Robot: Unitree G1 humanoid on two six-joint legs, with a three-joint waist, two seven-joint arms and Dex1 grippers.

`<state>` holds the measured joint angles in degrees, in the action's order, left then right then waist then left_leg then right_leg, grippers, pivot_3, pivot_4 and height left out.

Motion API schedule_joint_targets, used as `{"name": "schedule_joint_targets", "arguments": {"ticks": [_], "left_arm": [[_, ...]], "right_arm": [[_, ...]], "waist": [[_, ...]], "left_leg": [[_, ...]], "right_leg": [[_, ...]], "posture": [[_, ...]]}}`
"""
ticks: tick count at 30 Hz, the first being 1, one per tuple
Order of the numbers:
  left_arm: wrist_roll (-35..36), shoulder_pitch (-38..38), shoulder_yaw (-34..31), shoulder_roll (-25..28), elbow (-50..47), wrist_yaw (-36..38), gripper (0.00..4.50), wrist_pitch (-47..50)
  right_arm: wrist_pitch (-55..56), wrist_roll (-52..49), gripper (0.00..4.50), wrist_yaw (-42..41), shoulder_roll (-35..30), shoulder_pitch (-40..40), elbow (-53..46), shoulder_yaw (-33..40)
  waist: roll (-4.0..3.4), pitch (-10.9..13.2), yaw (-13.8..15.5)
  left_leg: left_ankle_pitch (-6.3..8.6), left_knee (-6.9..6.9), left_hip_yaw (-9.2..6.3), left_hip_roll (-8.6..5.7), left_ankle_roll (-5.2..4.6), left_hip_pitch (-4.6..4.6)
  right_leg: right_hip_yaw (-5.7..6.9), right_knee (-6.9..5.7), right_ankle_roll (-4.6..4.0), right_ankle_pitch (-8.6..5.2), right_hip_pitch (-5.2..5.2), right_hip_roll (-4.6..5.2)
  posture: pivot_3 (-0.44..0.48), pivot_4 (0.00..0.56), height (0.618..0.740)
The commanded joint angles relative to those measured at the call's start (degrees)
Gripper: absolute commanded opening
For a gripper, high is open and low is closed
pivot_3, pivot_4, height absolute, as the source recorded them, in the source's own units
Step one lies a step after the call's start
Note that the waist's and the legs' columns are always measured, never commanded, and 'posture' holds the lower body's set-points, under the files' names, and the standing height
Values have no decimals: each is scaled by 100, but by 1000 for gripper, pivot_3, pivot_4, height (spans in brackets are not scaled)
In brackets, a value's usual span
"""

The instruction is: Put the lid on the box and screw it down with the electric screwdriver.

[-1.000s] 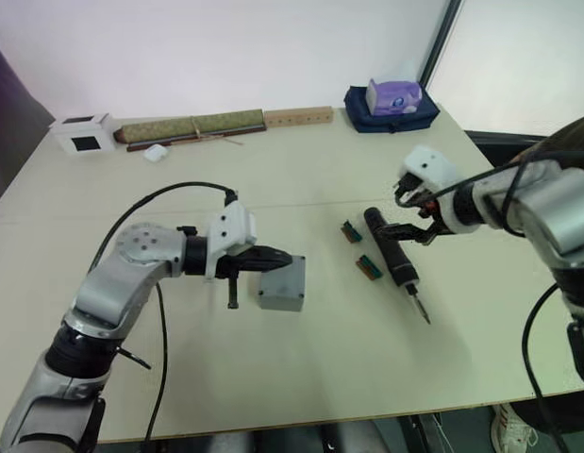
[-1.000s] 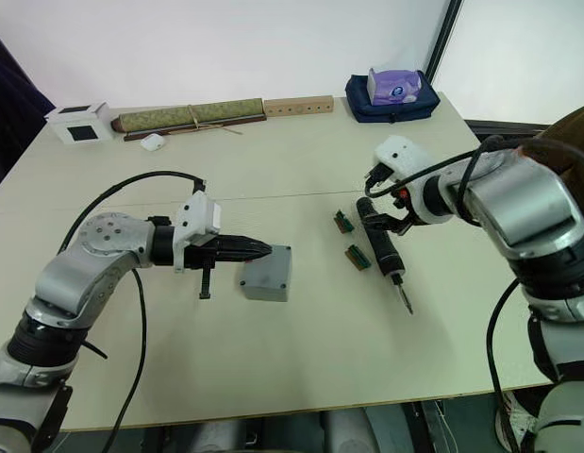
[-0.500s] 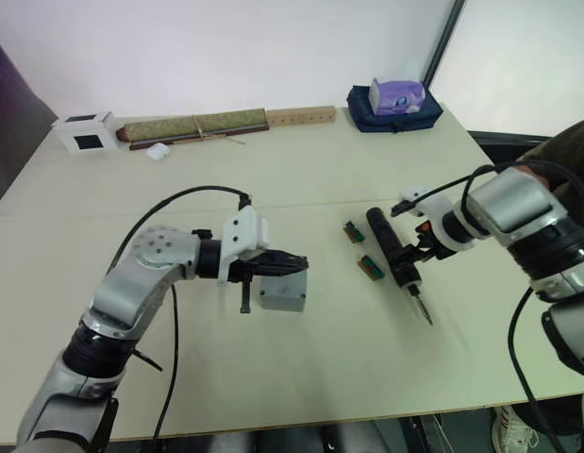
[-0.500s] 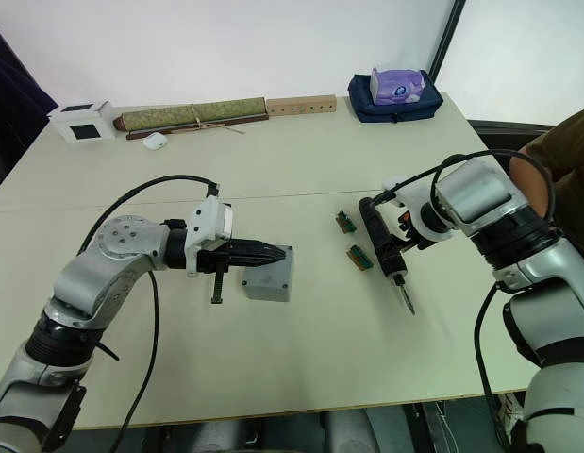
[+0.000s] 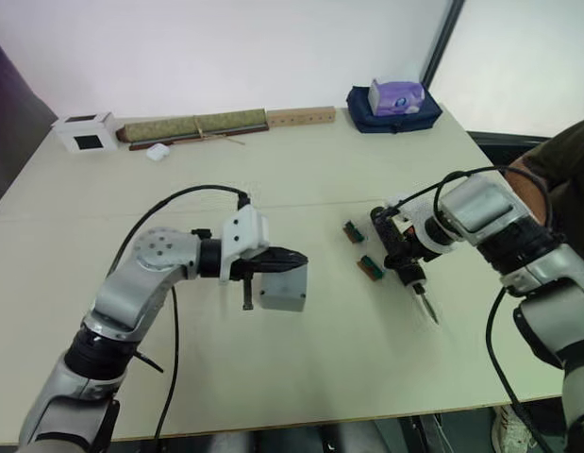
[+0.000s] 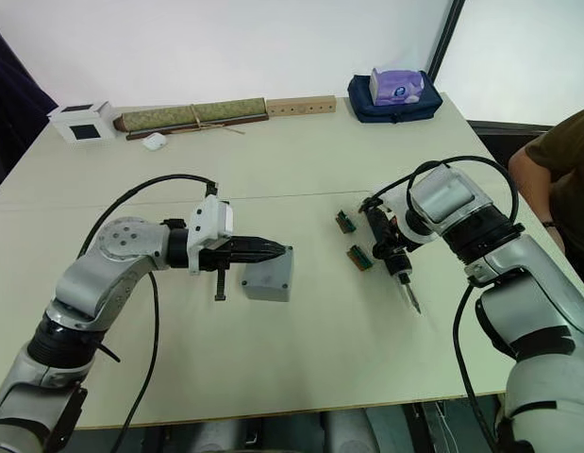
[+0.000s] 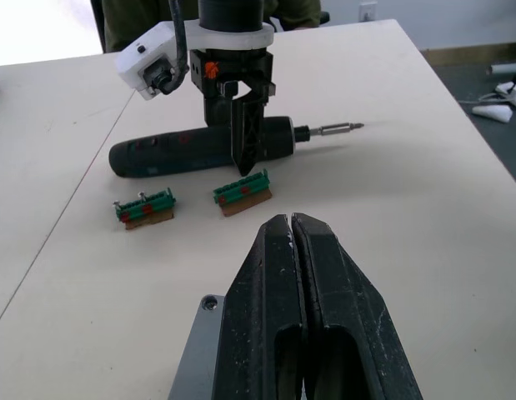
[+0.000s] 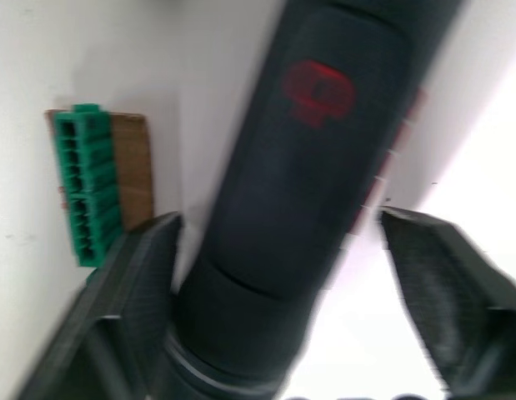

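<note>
The grey box point(image 5: 284, 294) stands mid-table with the flat grey lid point(image 7: 204, 354) lying on top, a screw hole showing at one corner. My left gripper point(image 5: 297, 261) is shut with nothing in it, its tips just over the lid's top; I cannot tell whether they touch. The black electric screwdriver point(image 7: 182, 150) lies flat on the table to the right, its thin bit point(image 5: 427, 310) pointing toward the near edge. My right gripper point(image 8: 274, 221) is open and straddles the screwdriver's body, one finger point(image 8: 137, 292) on each side.
Two small green circuit-board pieces point(image 5: 352, 231) point(image 5: 369, 268) lie just left of the screwdriver. Along the far edge are a white box with a black square point(image 5: 84, 132), a long green roll point(image 5: 192, 125), a wooden block point(image 5: 299, 116) and a blue bag point(image 5: 393, 102). A person point(image 5: 560, 160) stands at right.
My right gripper has come down from above the table onto the screwdriver and now straddles it. The left gripper has shifted slightly right over the box's top.
</note>
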<state>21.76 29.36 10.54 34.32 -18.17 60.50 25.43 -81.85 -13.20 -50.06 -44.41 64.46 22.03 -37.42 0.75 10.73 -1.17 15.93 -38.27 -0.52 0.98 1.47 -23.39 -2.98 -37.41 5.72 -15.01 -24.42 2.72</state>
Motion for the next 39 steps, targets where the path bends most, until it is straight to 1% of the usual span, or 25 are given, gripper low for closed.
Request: {"name": "schedule_joint_targets", "arguments": {"ticks": [1, 2, 3, 5, 8, 9, 10, 11, 13, 15, 16, 17, 18, 21, 23, 25, 28, 31, 34, 39], "left_arm": [[-93, -14, -84, 119, 12, -5, 0, -164], [-120, -11, -84, 149, 67, 16, 0, -181], [-130, -9, -92, 178, 120, 37, 0, -195], [-134, -12, -119, 237, 221, 92, 0, -243], [-187, 15, -75, 272, 327, 120, 0, -246], [-203, 13, -62, 302, 355, 151, 0, -241], [-188, 5, -65, 330, 377, 192, 0, -209], [-199, -8, -47, 374, 390, 249, 0, -201], [-195, -21, -19, 425, 397, 322, 0, -178], [-169, -30, -9, 474, 451, 415, 0, -147], [-186, -26, 27, 479, 481, 455, 0, -134], [-192, -21, 36, 476, 520, 488, 0, -127], [-210, -11, 46, 466, 579, 512, 0, -139], [-263, 38, 73, 446, 839, 604, 0, -212], [-323, 80, 136, 406, 1003, 635, 0, -235], [-404, 104, 202, 388, 1137, 686, 0, -314], [-432, 125, 220, 307, 1282, 686, 0, -342], [-542, 140, 289, 177, 1505, 656, 0, -416], [-661, 179, 349, 50, 1692, 619, 0, -479], [-729, 213, 374, 24, 1771, 688, 0, -528]], "right_arm": [[49, 60, 2127, 60, 73, 156, 151, 303], [74, 72, 1697, 93, 46, 190, 179, 433], [94, 81, 1556, 119, 24, 211, 159, 542], [41, 90, 1507, 211, 3, 236, 22, 753], [94, 34, 1507, 280, -159, 198, -435, 1123], [338, 45, 1507, 336, -256, 102, -854, 1305], [448, -81, 1507, 409, -202, -5, -1287, 1721], [625, -307, 1507, 417, -88, -152, -1835, 2231], [1036, -623, 1507, 481, 189, -444, -2642, 3010], [1727, -797, 1507, 823, 708, -854, -3547, 3684], [2135, -943, 1507, 997, 1073, -1086, -3975, 4018], [2407, -1020, 1507, 1149, 1364, -1270, -4252, 4208], [2582, -1011, 1507, 1290, 1555, -1426, -4445, 4256], [3069, -791, 1507, 1697, 1923, -1785, -4713, 4076], [3469, -903, 1507, 1943, 2371, -2051, -4840, 4129], [3936, -894, 1507, 2037, 2634, -2294, -4940, 4038], [4352, -900, 1507, 2129, 2874, -2561, -4969, 3933], [4762, -1228, 1507, 2001, 3205, -2969, -5089, 3893], [4937, -1274, 1507, 2106, 3410, -3264, -5168, 3800], [4966, -1324, 1507, 2161, 3419, -3504, -5213, 3666]], "waist": [[0, 0, 3], [0, 0, 0], [-1, 1, 1], [-5, 3, 3], [-7, 4, 5], [-8, 5, 6], [-9, 5, 9], [-9, 6, 3], [-10, 6, -16], [-9, 5, -38], [-9, 5, -35], [-8, 5, -34], [-9, 5, -18], [-7, 4, 48], [-1, 0, 58], [-1, 0, 44], [-3, 1, 16], [-2, 1, 14], [-2, 1, 5], [-2, 0, 13]], "left_leg": [[0, 0, 0, 0, 0, 0], [0, 0, 0, 0, 0, 0], [0, 0, 1, 0, 0, 0], [0, 0, 2, 0, 0, -1], [0, 2, 2, 0, 0, -5], [0, 3, 2, 0, 0, -5], [0, 4, 2, 0, 0, -7], [0, 4, 2, 0, 0, -9], [0, 9, 2, 0, 0, -9], [0, 9, 0, 3, 0, -8], [0, 12, -3, 5, 0, -8], [0, 11, -2, 9, 0, -8], [0, 14, -5, 9, 0, -8], [-1, 4, -3, 6, 1, -8], [-3, -2, -2, -3, 6, -8], [-4, -7, 0, -6, 6, -8], [-4, -3, 1, -5, 7, -8], [-4, 1, -4, -1, 7, -5], [-4, 2, -5, 0, 7, -3], [-6, 0, -4, -1, 10, 1]], "right_leg": [[0, 0, 0, 0, 0, 0], [0, 0, 0, 0, 0, 0], [0, 0, 0, 0, 0, 1], [0, -1, -1, 1, -2, 1], [-1, -1, -1, 1, -8, 1], [-1, 0, -1, 1, -9, 1], [-1, 1, -1, 1, -10, 1], [-1, 2, -1, 1, -11, 1], [-2, 3, -1, 1, -14, 0], [-3, 0, -1, 1, -15, -6], [-1, 0, -1, 1, -15, -8], [-1, -2, -1, 1, -16, -11], [2, -1, -1, 0, -14, -11], [3, -4, -1, 1, -9, -4], [4, -4, -1, 1, -2, 7], [2, -4, 1, 2, 2, 10], [1, -3, 2, 3, -3, 7], [2, -4, 1, 3, -3, 0], [2, -7, 1, 3, -3, -2], [2, -12, 1, 3, 1, -1]], "posture": [[0, 150, 740], [0, 150, 740], [0, 150, 740], [0, 150, 740], [0, 150, 740], [0, 150, 740], [0, 150, 740], [0, 150, 740], [0, 150, 740], [0, 150, 740], [0, 150, 740], [0, 150, 740], [0, 150, 740], [0, 150, 740], [0, 150, 740], [0, 150, 740], [0, 150, 740], [0, 150, 740], [0, 150, 740], [0, 150, 740]]}}
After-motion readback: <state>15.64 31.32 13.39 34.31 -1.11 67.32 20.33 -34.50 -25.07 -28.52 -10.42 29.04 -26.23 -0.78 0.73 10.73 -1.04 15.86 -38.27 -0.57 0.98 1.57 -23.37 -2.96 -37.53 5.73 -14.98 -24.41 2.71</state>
